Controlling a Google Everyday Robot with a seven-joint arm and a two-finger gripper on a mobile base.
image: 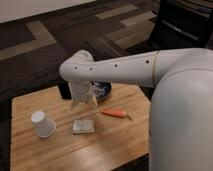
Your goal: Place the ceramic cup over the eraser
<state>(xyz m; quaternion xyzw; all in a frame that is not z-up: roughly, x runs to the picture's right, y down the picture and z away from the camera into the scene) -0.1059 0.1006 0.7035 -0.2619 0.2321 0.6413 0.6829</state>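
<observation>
The white ceramic cup [42, 124] stands at the table's front left with its narrow end up. The eraser [64, 90], a small black block, stands at the back of the table, partly hidden behind my arm. My gripper [83, 101] points down over the table's middle back, just right of the eraser and well right of the cup. It is open and holds nothing.
A dark blue patterned bowl [103, 90] sits behind the gripper. An orange carrot [115, 113] lies to its right, and a flat grey pad [82, 126] lies in front of it. The wooden table [120, 145] stands on dark carpet. My white arm and body fill the right side.
</observation>
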